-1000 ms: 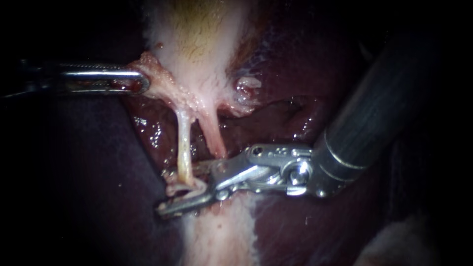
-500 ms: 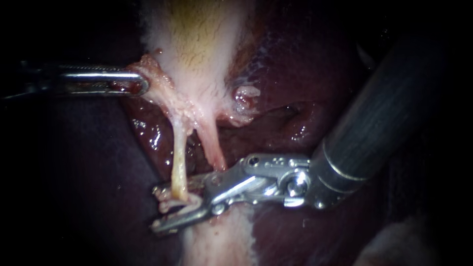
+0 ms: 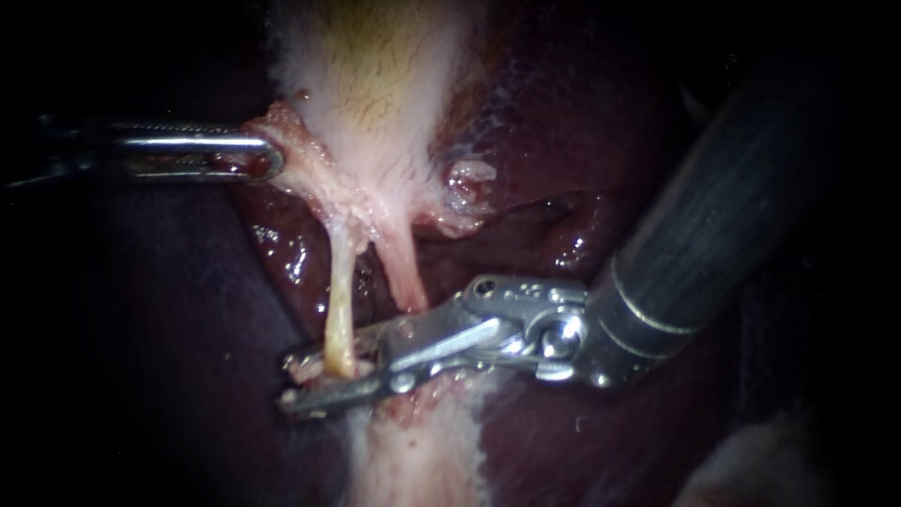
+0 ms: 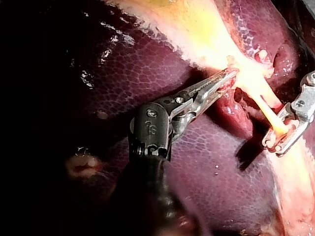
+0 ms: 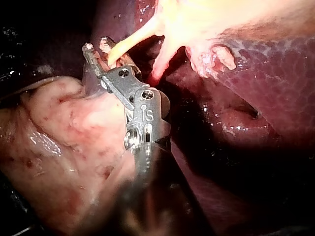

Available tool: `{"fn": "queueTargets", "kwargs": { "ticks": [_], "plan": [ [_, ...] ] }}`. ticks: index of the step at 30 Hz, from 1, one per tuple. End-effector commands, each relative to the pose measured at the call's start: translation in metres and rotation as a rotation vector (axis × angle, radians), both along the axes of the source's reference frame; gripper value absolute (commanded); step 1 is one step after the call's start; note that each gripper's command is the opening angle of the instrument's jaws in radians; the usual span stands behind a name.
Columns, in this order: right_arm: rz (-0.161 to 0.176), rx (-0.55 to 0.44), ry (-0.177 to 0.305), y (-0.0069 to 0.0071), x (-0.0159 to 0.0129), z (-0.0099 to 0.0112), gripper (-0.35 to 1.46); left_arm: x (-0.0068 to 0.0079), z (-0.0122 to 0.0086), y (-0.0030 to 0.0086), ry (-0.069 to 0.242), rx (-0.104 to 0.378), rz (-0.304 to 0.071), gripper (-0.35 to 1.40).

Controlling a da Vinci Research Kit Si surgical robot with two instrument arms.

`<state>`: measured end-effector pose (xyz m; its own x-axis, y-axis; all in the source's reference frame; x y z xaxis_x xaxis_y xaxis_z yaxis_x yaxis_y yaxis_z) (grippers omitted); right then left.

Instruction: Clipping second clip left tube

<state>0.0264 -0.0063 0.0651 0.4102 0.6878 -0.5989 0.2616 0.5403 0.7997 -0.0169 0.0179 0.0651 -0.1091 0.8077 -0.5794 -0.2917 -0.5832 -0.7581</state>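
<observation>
**Student:** What lies nearest the endoscope?

**Tutor:** The right instrument (image 3: 285, 383). Its dark shaft enters from the upper right, and its metal wrist lies over a pale band of tissue (image 3: 418, 460). The two slim jaws reach toward the view's left and are parted around the lower end of the left tube (image 3: 340, 300). One jaw sits on either side of it, with a clear gap between them.

**Student:** Where exactly does that tube run?

**Tutor:** It is the thin, yellowish strand stretched straight from the gallbladder's neck down into those jaws. Just beside it, toward the right instrument's wrist, runs the pinker right tube (image 3: 405, 272). The lower end of that one passes behind the upper jaw. The two tubes leave a shared stalk and stand apart lower down, with dark red, glistening tissue showing between them.

**Student:** And farther back?

**Tutor:** The left instrument (image 3: 268, 156) enters level from the left. Its jaws pinch the pink tissue (image 3: 298, 141) at the edge of the gallbladder's neck. The left wrist view shows these toothed jaws pressed onto that tissue, well apart from the right instrument.

**Student:** What is beyond that?

**Tutor:** The gallbladder (image 3: 375, 66), pale with a yellowish centre, rises out of view. The maroon liver (image 3: 582, 113) flanks it on both sides.
</observation>
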Motion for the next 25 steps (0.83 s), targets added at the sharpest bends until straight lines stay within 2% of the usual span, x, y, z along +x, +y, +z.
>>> {"fn": "queueTargets", "kwargs": {
  "ticks": [1, 8, 13, 25],
  "plan": [
    [0.0, 0.0, 0.0, 0.0, 0.0, 0.0, -0.06, 0.0, 0.0, 0.0, 0.0, 0.0, 0.0, -0.35],
    [-0.002, 0.003, -0.005, -0.0001, -0.0002, 0.0001, -0.35, 0.0, 0.0, 0.0, 0.0, 0.0, 0.0, -0.35],
    [-0.037, -0.025, -0.064, 0.0, -0.0006, 0.0003, -0.35, 0.0, 0.0, 0.0, 0.0, 0.0, 0.0, -0.35],
    [-0.037, -0.025, -0.064, 0.0002, -0.0008, 0.0007, -0.35, 0.0, 0.0001, -0.0001, 0.001, -0.001, 0.0, -0.35]
  ]
}}
